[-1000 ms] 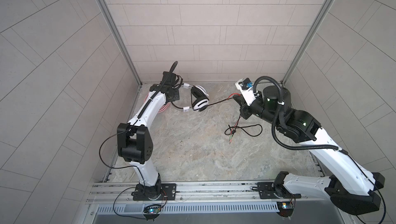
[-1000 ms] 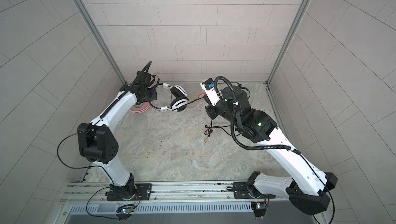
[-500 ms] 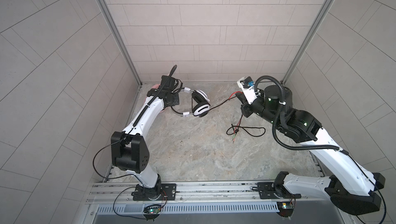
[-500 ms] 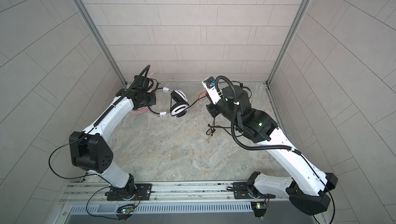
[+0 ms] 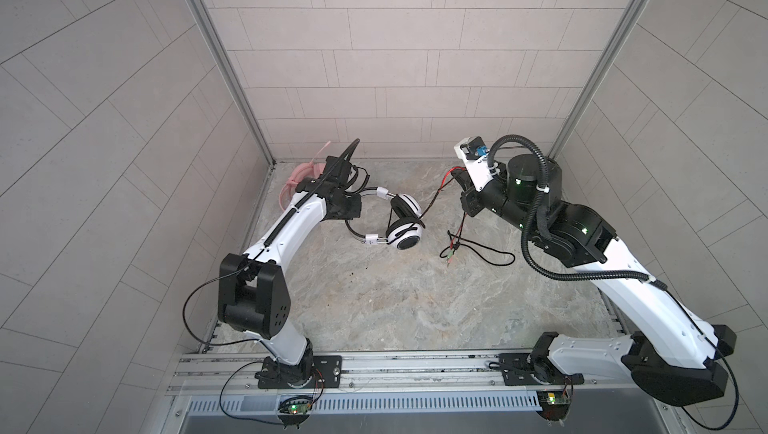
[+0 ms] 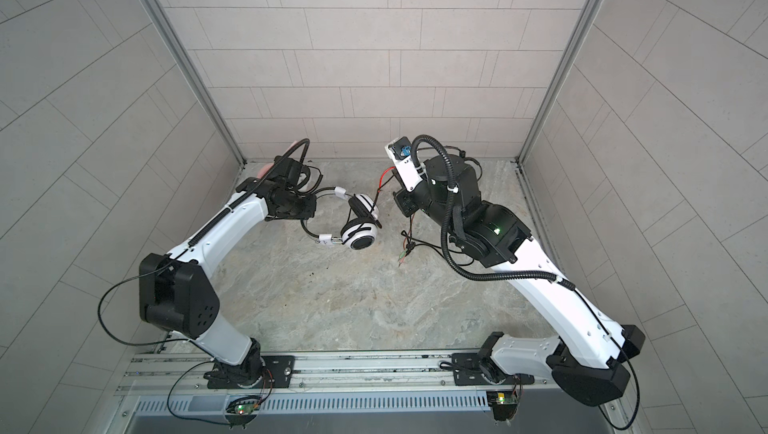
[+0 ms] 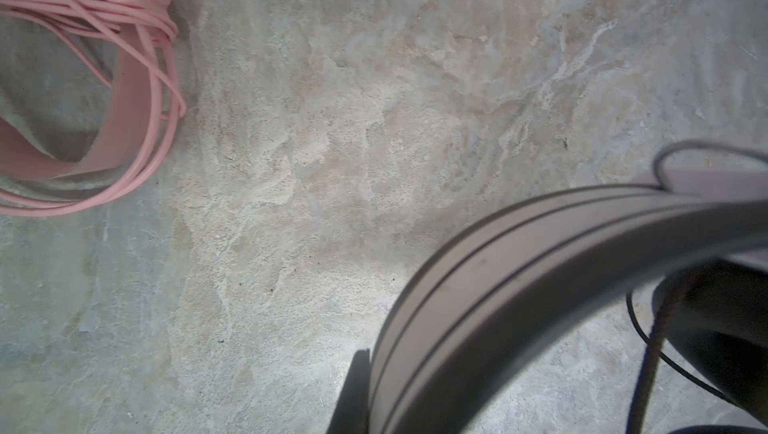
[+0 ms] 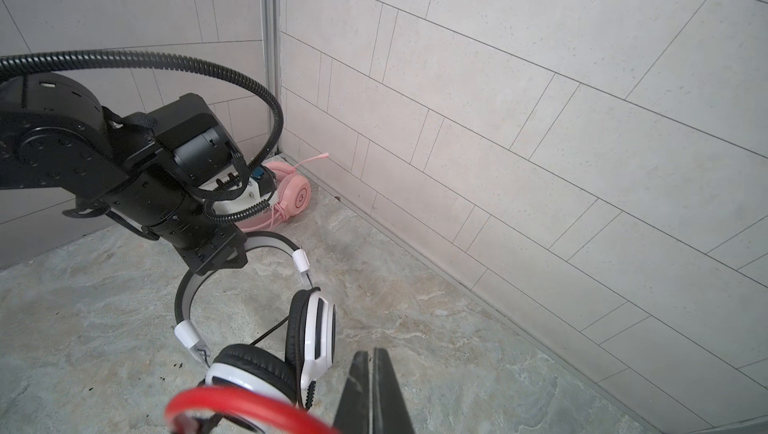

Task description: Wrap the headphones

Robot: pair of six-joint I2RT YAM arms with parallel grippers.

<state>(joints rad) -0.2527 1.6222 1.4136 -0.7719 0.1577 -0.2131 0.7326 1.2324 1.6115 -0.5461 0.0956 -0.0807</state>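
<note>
One glossy white-and-black headset (image 5: 405,237), pink headset (image 8: 298,197).

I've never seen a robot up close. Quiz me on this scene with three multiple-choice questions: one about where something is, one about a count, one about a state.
1. Where is the pink headset?
A. in the far left corner of the table
B. mid-table
C. hanging from an arm

2. How many headsets are there?
A. one
B. two
C. three

3. The white-and-black headset is:
A. lying untouched
B. held by its headband in the left end effector
C. hung on the wall

Answers:
1 A: the right wrist view shows it lying by the corner post.
2 B: only a pink one and a white-and-black one show.
3 B: the jaws are shut on the headband, and its cable is pinched in the shut right end effector.
</note>
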